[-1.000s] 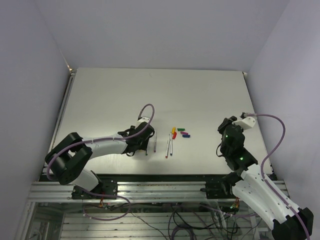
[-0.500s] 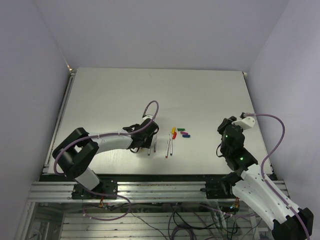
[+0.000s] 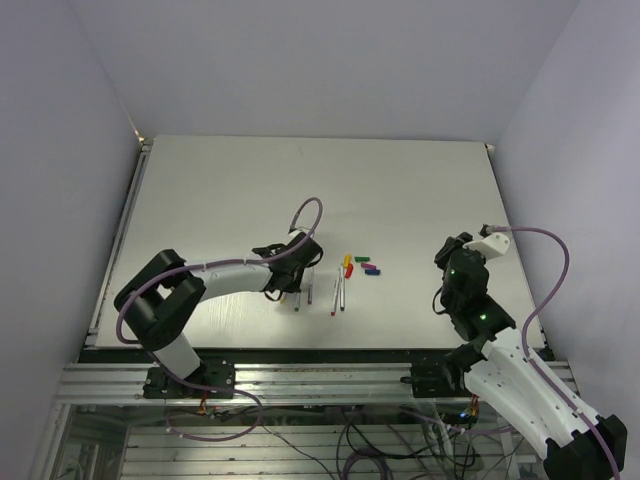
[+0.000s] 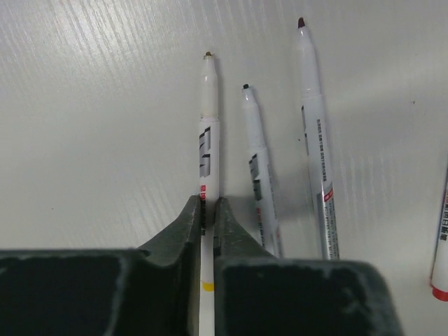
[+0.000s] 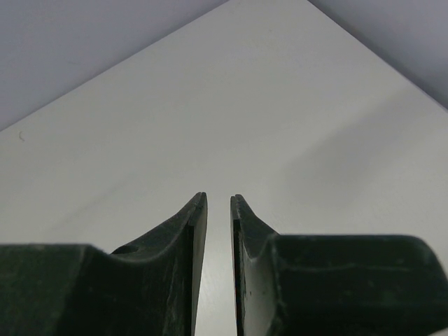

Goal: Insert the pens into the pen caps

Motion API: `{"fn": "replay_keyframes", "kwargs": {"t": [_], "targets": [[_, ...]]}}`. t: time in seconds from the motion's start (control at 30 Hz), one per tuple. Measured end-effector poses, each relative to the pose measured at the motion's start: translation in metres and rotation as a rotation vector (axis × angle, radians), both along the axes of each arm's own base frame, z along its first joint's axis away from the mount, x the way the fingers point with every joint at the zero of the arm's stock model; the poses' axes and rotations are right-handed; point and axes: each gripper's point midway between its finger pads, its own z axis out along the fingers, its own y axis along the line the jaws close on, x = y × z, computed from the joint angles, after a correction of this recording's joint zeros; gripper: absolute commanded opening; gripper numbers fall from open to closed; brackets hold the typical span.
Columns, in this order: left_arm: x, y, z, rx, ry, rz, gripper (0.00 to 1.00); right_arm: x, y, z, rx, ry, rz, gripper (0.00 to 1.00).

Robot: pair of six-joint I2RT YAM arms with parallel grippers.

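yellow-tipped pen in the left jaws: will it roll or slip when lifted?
The yellow-tipped pen looks like a thin, round, smooth barrel, so on the table it would probably roll if nudged sideways. It seems rigid and light; lifting should not bend it. The left gripper pinches it near the back end, so the long front may pivot or slip in the narrow jaws.

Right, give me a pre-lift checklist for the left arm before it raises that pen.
1. Left gripper closed on the yellow-tipped pen: ok.
2. Grip sits well back from the tip, leaving it free for a cap: ok.
3. Neighbouring dark-tipped pen apart from the held one: ok, but close.
4. Pen already off the table: cannot tell.
5. Yellow cap lying free among the caps: ok.
6. Right gripper empty, away from the pens: ok.
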Motion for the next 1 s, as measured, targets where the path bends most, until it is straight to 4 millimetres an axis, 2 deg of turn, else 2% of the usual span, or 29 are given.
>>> {"fn": "replay_keyframes", "kwargs": {"t": [0.27, 0.43, 0.53, 0.7, 0.83, 1.0], "targets": [[-0.001, -0.002, -0.001, 0.009, 0.026, 0.006, 0.07, 0.002, 0.002, 0.002, 0.000, 0.002, 0.006, 0.21], [-0.001, -0.002, -0.001, 0.010, 0.028, 0.006, 0.07, 0.004, 0.004, 0.001, -0.010, 0.026, 0.013, 0.15], [-0.001, -0.002, 0.000, 0.008, 0.026, 0.007, 0.07, 0.008, 0.007, -0.003, -0.023, 0.059, 0.022, 0.15], [0.002, 0.001, 0.002, 0.001, 0.024, 0.020, 0.07, 0.017, 0.018, -0.018, -0.051, 0.144, 0.059, 0.20], [0.004, 0.006, 0.004, -0.006, 0.024, 0.035, 0.07, 0.022, 0.030, -0.037, -0.063, 0.215, 0.118, 0.22], [0.009, 0.014, 0.018, -0.023, -0.014, 0.061, 0.07, 0.028, 0.054, -0.059, -0.057, 0.293, 0.224, 0.23]]}}
